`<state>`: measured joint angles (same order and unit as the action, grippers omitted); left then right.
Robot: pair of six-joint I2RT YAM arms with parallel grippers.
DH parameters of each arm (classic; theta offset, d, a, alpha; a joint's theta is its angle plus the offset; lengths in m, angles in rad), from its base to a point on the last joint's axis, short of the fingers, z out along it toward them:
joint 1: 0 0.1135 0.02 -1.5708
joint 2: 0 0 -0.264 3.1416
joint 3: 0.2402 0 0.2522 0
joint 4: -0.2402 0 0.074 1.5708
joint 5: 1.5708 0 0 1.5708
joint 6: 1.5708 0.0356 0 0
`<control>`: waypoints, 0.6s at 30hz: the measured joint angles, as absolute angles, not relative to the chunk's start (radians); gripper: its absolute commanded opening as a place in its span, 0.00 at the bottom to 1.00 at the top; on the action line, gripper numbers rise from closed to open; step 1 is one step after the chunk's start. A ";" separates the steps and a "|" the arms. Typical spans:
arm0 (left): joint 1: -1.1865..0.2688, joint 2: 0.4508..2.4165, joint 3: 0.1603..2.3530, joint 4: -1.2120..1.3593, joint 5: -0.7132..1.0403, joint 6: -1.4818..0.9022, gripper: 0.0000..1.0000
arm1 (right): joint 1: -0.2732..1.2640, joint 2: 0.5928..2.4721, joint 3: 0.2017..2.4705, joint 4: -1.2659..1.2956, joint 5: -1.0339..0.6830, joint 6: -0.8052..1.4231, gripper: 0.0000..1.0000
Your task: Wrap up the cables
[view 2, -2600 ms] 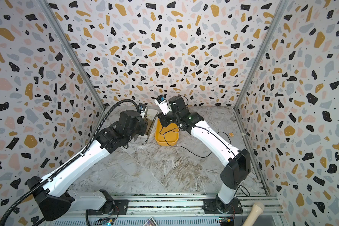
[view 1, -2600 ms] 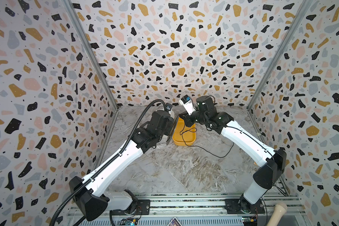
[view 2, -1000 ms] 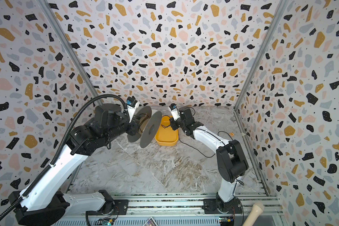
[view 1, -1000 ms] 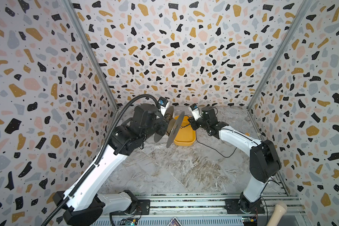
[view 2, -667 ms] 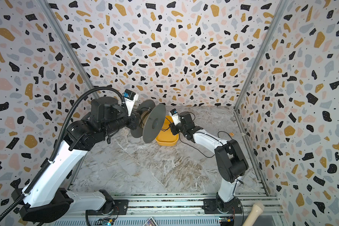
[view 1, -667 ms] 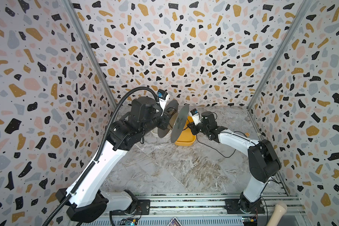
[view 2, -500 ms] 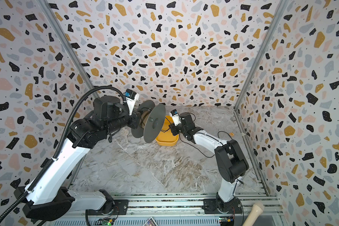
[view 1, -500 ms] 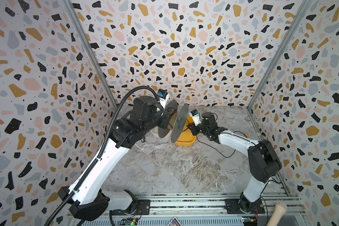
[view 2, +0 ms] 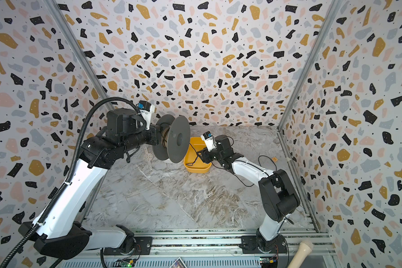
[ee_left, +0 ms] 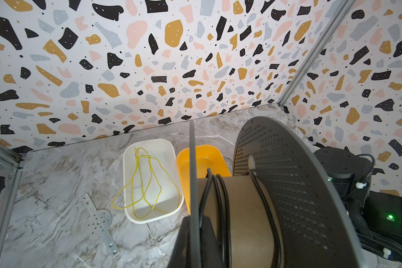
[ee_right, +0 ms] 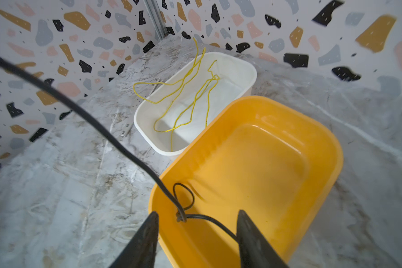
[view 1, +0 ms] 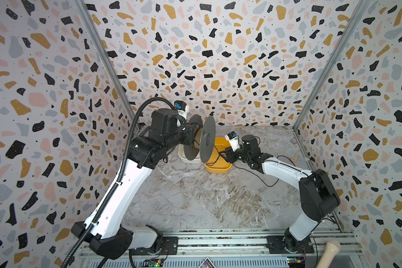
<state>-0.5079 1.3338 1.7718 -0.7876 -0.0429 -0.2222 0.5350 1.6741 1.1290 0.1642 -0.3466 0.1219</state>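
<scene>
Now right claw [ee_right: 197, 214] has just sprung apart, cable [ee_right: 98, 125] lying loose between jaws over yellow tub [ee_right: 253, 162] near desk's back edge. Few turns sit on spool [view 1: 207, 141], left claw [ee_left: 194, 241] clamped on its flange. Likely regrasp before next wrap.

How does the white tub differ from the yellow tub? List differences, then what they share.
Colour: the white tub is white, the yellow tub orange-yellow. Contents: the white tub holds a loose yellow cord; the yellow tub holds only a loop of the black cable. In a top view the spool hides most of the white tub, less of the yellow tub. Shared: both are open, rounded rectangular tubs, side by side.
</scene>
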 measured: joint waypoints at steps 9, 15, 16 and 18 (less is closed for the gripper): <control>-0.508 1.326 1.795 -0.801 -0.037 -0.225 0.00 | 0.534 1.617 1.096 0.155 -0.210 0.057 0.71; -0.508 1.326 1.846 -0.809 -0.038 -0.233 0.00 | 0.531 1.594 0.963 0.234 -0.267 0.040 0.71; -0.508 1.326 1.855 -0.809 -0.037 -0.234 0.00 | 0.532 1.593 0.947 0.250 -0.285 0.039 0.71; -0.508 1.326 1.869 -0.809 -0.036 -0.239 0.00 | 0.539 1.593 0.936 0.277 -0.315 0.037 0.71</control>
